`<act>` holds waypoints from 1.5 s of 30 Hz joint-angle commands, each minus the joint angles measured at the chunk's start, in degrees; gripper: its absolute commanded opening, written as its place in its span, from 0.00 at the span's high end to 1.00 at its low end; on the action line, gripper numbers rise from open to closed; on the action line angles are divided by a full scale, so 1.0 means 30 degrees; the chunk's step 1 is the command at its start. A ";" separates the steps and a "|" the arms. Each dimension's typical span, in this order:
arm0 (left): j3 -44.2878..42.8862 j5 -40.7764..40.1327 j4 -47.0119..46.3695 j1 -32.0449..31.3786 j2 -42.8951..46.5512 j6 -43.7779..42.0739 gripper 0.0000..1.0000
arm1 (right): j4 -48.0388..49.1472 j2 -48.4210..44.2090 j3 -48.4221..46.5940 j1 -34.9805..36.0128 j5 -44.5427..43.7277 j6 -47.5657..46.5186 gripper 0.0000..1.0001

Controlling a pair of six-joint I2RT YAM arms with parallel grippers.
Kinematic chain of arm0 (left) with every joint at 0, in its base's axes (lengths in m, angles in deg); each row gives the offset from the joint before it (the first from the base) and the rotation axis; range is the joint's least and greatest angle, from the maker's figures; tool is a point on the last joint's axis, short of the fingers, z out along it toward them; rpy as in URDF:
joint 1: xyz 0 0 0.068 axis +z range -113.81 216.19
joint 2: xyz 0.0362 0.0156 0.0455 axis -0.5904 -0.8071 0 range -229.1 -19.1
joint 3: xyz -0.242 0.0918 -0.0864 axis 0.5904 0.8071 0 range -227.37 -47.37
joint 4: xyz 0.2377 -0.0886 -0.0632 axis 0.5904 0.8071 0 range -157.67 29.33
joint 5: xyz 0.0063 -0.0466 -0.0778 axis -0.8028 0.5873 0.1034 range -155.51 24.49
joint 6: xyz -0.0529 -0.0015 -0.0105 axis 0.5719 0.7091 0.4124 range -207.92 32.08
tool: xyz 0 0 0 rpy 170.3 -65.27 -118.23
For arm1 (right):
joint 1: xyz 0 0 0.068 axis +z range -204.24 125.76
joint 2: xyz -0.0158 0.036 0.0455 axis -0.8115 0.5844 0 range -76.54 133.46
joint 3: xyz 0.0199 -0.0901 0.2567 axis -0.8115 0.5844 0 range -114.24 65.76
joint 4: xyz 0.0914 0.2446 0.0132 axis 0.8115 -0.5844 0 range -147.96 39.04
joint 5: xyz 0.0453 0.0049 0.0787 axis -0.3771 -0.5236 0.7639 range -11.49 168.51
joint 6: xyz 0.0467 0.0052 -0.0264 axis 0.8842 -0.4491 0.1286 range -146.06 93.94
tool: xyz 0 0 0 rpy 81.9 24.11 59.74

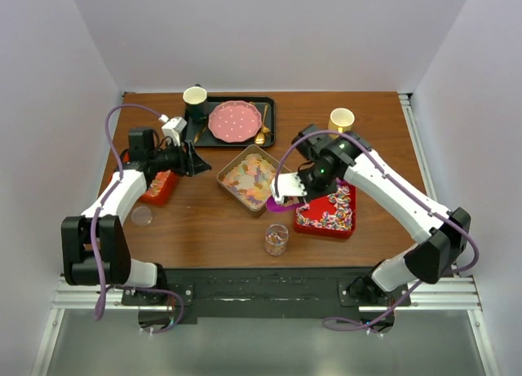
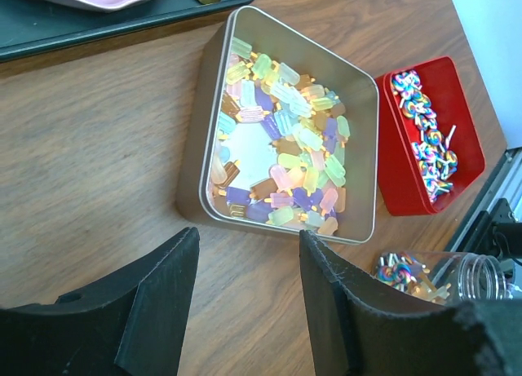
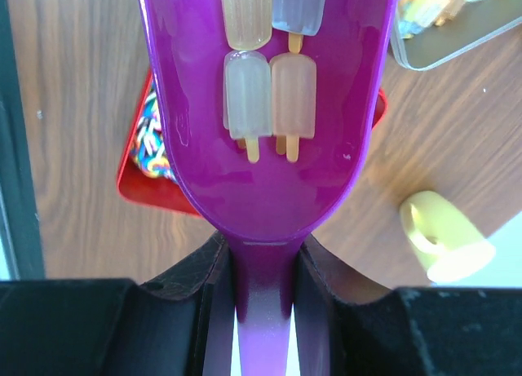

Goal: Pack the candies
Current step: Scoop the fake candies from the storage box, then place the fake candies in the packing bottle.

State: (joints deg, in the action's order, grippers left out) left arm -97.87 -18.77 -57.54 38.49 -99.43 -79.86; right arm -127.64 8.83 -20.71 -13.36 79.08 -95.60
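Pastel gummies (image 2: 281, 139) fill a silver tin (image 1: 229, 165) at mid-table. Swirled candies (image 2: 422, 127) lie in a red tray (image 1: 307, 221) to the tin's right. My right gripper (image 1: 287, 194) is shut on the handle of a purple scoop (image 3: 265, 164). The scoop holds several pastel gummies (image 3: 269, 95) and hovers between the tin and the red tray. A small clear jar (image 1: 276, 239) with a few candies stands in front; it also shows in the left wrist view (image 2: 444, 276). My left gripper (image 2: 249, 286) is open and empty, left of the tin.
A red box (image 1: 161, 188) sits under my left arm, its contents unclear. A black tray (image 1: 269, 107) at the back holds a pink dotted plate (image 1: 235, 121), a dark mug (image 1: 194, 99) and a gold spoon. A yellow cup (image 1: 342, 119) stands back right. A clear lid (image 1: 142, 216) lies front left.
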 commanded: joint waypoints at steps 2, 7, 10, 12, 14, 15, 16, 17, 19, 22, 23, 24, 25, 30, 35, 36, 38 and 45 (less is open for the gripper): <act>-0.0775 -0.0492 0.0080 0.0257 0.0762 -0.0370 0.44 | -0.4643 -0.1178 0.1256 0.2102 -0.3852 -0.0698 1.00; -0.0452 -0.0639 -0.0124 0.0344 0.1201 -0.0312 0.44 | -0.4702 -0.1325 0.1930 0.3422 -0.6134 -0.0902 1.00; -0.0189 -0.0698 -0.0329 0.0432 0.1494 -0.0166 0.44 | -0.4673 -0.1179 0.2282 0.4096 -0.7367 -0.0903 1.00; -0.0042 -0.0698 -0.0418 0.0491 0.1612 -0.0048 0.44 | -0.4702 -0.1033 0.2195 0.4418 -0.8217 -0.0757 1.00; 0.0046 -0.0727 -0.0506 0.0491 0.1700 -0.0019 0.44 | -0.4731 -0.0828 0.2020 0.4768 -0.8977 -0.0756 1.00; 0.0075 -0.0727 -0.0564 0.0520 0.1729 0.0010 0.44 | -0.4731 -0.0798 0.1932 0.4858 -0.9214 -0.0727 1.00; 0.0105 -0.0756 -0.0593 0.0520 0.1759 0.0011 0.44 | -0.4731 -0.0769 0.1902 0.5004 -0.9449 -0.0698 1.00; 0.0105 -0.0756 -0.0623 0.0520 0.1730 0.0040 0.44 | -0.4731 -0.0711 0.1902 0.5266 -0.9770 -0.0727 1.00; 0.0105 -0.0902 -0.0623 0.0549 0.1759 0.0011 0.44 | -0.4731 -0.0710 0.1989 0.5560 -1.0561 -0.0639 1.00; -0.0011 -0.1253 -0.0594 0.0550 0.1700 0.0011 0.43 | -0.4760 -0.0827 0.2194 0.6030 -1.1499 -0.0639 1.00; -0.0070 -0.1399 -0.0565 0.0550 0.1700 0.0040 0.42 | -0.4790 -0.0798 0.2224 0.6175 -1.1647 -0.0639 1.00; -0.0129 -0.1807 -0.0535 0.0550 0.1642 0.0040 0.39 | -0.4761 -0.0798 0.2253 0.6206 -1.1880 -0.0639 1.00; -0.0245 -0.2101 -0.0303 0.0550 0.1613 0.0040 0.37 | -0.4761 -0.0798 0.2282 0.6206 -1.1999 -0.0668 1.00; -0.0568 -0.4030 0.0604 0.0521 0.1029 -0.0312 0.32 | -0.4761 -0.0798 0.2429 0.6469 -1.2526 -0.0727 1.00; -0.1417 -0.4828 0.1222 0.0462 -0.0260 -0.0575 0.32 | -0.4761 -0.0681 0.2312 0.6645 -1.2820 -0.0698 1.00; -0.1563 -0.4828 0.1281 0.0404 -0.0756 -0.0662 0.32 | -0.4761 -0.0681 0.2225 0.6675 -1.2820 -0.0698 1.00; -0.1974 -0.5120 0.1398 0.0112 -0.1257 -0.0809 0.32 | -0.4761 -0.0681 0.2108 0.6675 -1.2791 -0.0727 1.00; -0.2824 -0.6059 0.1546 -0.0622 -0.4153 -0.1572 0.38 | -0.4761 -0.0710 0.0353 0.6646 -1.1682 0.0352 1.00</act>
State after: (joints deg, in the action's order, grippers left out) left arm -103.24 -35.14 -52.75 37.53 -107.81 -82.16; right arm -127.69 7.08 -14.81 6.45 43.74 -96.54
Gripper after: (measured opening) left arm 0.640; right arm 0.306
